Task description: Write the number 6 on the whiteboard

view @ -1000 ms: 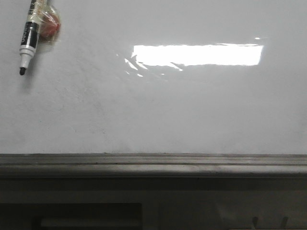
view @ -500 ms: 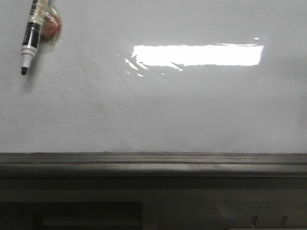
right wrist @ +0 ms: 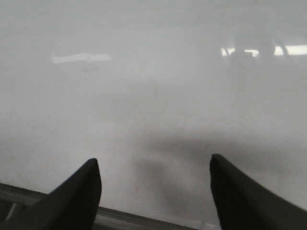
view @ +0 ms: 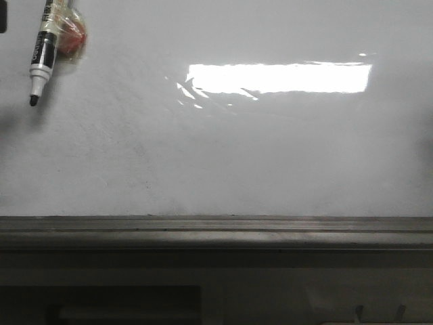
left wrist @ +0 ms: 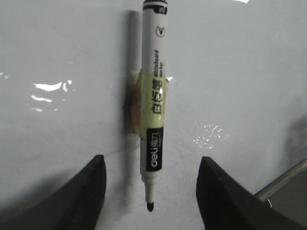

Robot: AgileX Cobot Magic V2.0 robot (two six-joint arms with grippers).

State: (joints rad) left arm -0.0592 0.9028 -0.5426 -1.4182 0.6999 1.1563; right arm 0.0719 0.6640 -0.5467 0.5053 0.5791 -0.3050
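1. The whiteboard [view: 223, 156] fills most of the front view, glossy and faintly smudged, with a bright rectangular glare patch [view: 279, 77] in the upper middle of the frame and a grey ledge [view: 216, 233] running along its bottom edge. No number 6 is drawn anywhere on it yet, so I would judge the writing has not begun.

2. A marker [view: 40, 54] hangs at the upper left of the front frame, fixed to the board by a wad of yellowish tape [view: 64, 30] with something reddish under it. That mount looks meant to keep the pen parked upright where an arm can reach it.

3. The marker's long axis runs nearly vertical, leaning slightly, with the uncapped black tip pointing down and the rear end passing out of the top of the frame.

4. In the left wrist view the left gripper [left wrist: 151, 189] is spread wide, one finger either side of the marker's lower barrel [left wrist: 153, 158] and touching neither side. It seems lined up to close on the pen.

5. The right gripper [right wrist: 154, 191] is also spread and holds nothing, facing bare board just above the ledge, seemingly parked out of the way.
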